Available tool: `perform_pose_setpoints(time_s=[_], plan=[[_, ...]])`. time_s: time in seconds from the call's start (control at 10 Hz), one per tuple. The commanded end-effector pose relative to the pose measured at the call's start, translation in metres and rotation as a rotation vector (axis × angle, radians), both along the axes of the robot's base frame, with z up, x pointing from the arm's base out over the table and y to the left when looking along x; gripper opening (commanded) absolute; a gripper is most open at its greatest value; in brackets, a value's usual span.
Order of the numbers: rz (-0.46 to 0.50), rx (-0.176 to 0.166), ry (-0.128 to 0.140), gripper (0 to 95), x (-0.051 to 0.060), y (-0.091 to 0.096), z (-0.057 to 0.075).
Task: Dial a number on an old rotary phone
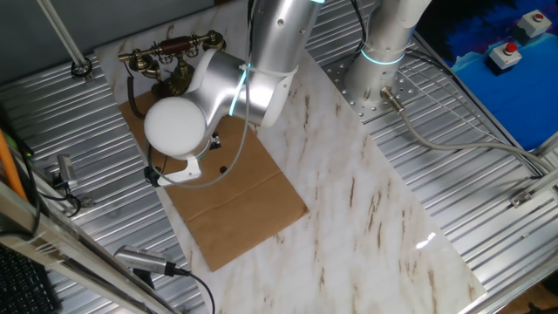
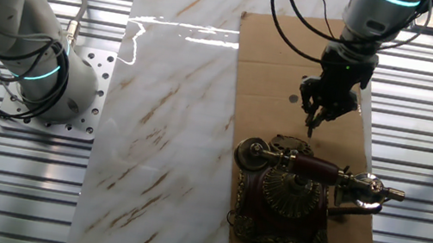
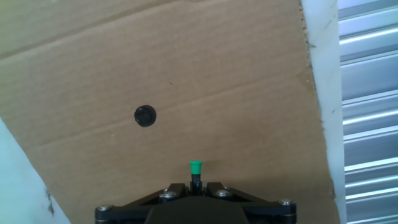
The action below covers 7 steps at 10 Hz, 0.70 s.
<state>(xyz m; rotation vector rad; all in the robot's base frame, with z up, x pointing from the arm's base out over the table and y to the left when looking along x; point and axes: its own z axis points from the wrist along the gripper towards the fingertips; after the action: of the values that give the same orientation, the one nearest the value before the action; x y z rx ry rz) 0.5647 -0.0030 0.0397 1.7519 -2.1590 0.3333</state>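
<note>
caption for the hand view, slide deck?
Jaws shut on green-tipped stick above cardboard sheet, near a black dot.

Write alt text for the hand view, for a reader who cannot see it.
The end effector at the bottom edge is shut on a thin black stick with a green tip, pointing at a sheet of brown cardboard. A small black dot marks the cardboard to the upper left of the tip. Ribbed metal table shows on the right; no phone is visible.
</note>
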Motion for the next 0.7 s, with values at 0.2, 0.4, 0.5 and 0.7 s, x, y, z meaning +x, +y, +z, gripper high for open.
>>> perform_pose_setpoints(time_s=[0.2,0.4,0.5,0.7], plan=[[-0.003,0.005,0.0,0.0,0.0009,-0.0011,-0.0013],[-0.005,0.019,-0.001,0.0,-0.0003,-0.0014,-0.0021],[-0.008,0.026,-0.005,0.0,-0.0011,-0.0017,-0.0026],[-0.005,0.045,-0.006,0.0,-0.003,-0.0022,-0.004]])
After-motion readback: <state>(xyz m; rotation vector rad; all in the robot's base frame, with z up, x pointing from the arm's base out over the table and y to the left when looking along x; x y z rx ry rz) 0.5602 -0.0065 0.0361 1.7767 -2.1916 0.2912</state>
